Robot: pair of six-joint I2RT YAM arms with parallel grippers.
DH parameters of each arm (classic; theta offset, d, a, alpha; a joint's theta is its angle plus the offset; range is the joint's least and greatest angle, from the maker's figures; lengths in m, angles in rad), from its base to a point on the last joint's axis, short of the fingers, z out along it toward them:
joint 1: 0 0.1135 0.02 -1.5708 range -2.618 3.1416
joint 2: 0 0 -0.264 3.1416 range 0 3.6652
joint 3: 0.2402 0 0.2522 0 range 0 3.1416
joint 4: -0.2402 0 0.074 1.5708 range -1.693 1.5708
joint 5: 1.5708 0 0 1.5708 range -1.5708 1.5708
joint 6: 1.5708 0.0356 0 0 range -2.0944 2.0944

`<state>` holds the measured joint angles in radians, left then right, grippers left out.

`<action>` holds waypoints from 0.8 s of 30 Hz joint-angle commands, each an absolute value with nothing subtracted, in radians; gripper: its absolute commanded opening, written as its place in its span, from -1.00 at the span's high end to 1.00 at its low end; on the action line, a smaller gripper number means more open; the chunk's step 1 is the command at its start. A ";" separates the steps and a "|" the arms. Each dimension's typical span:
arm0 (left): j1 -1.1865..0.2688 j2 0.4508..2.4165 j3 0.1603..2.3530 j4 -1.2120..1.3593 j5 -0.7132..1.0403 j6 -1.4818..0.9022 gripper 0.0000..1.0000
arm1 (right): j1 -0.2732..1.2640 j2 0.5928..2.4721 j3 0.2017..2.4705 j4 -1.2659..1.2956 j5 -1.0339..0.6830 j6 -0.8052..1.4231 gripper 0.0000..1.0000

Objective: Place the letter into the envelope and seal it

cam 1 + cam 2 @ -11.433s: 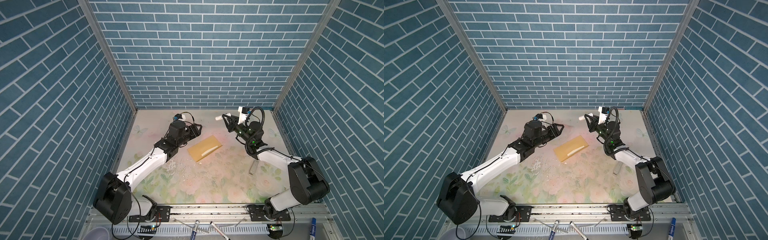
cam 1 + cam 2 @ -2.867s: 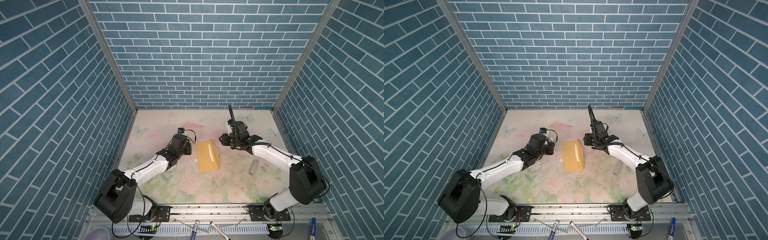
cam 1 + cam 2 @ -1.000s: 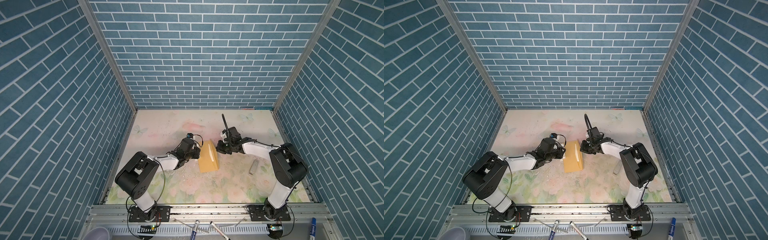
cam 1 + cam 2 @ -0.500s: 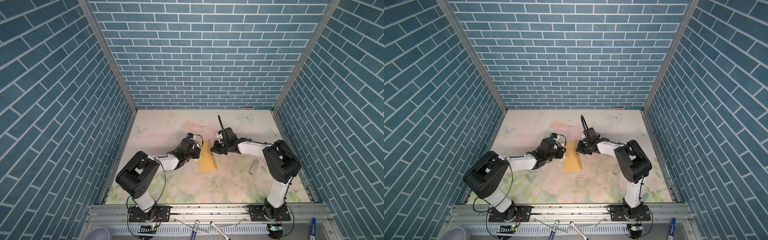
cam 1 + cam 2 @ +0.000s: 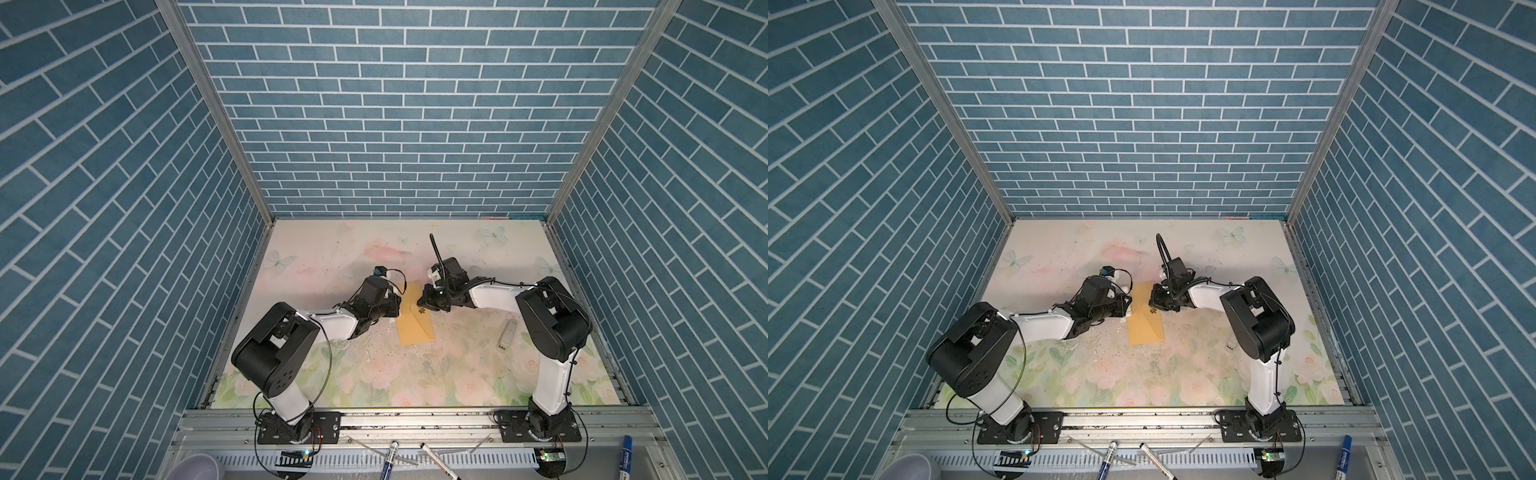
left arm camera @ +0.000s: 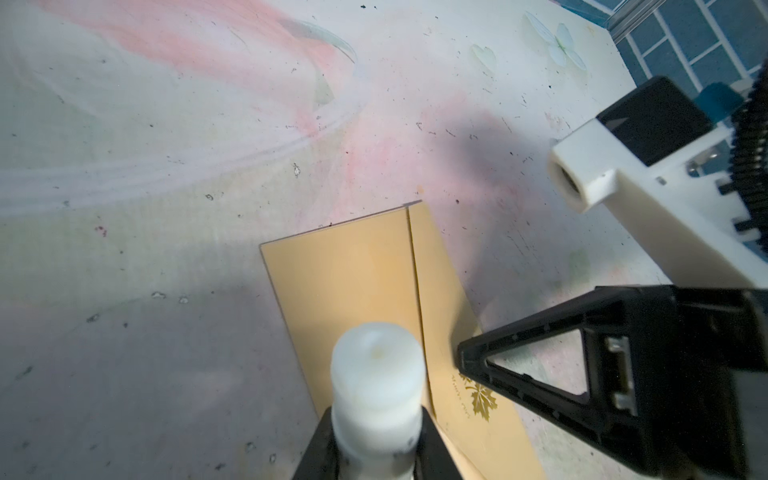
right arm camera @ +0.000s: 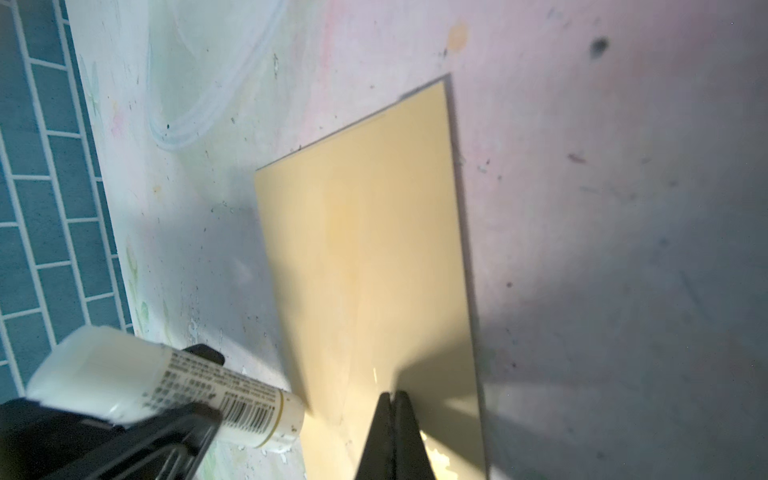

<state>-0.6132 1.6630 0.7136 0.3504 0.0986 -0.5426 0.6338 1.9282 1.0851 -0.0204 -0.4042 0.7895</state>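
Envelope (image 6: 353,291) of tan kraft lies flat — left fingers (image 6: 318,461) clamp a white cylindrical glue stick (image 6: 376,382), right fingers (image 7: 376,449) pressed together.

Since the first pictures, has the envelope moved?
Yes. The envelope has turned from slanted to lengthwise toward the back wall, and slid slightly nearer the front rail.

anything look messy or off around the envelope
White flecks litter the floral mat beside the envelope, and the shiny mark on the envelope itself is just its printed gold leaf. A small grey object lies loose on the mat to the right.
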 commanded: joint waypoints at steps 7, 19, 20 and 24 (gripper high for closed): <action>-0.617 1.674 0.703 0.346 0.091 -0.543 1.00 | 0.671 1.966 1.118 -0.034 -0.392 0.809 1.00; -0.617 1.683 0.704 0.350 0.076 -0.546 1.00 | 0.690 1.993 1.136 -0.091 -0.400 0.771 1.00; -0.617 1.685 0.706 0.350 0.077 -0.546 1.00 | 0.690 1.994 1.136 -0.091 -0.403 0.769 1.00; -0.617 1.685 0.704 0.353 0.068 -0.547 1.00 | 0.696 2.005 1.149 -0.117 -0.412 0.748 1.00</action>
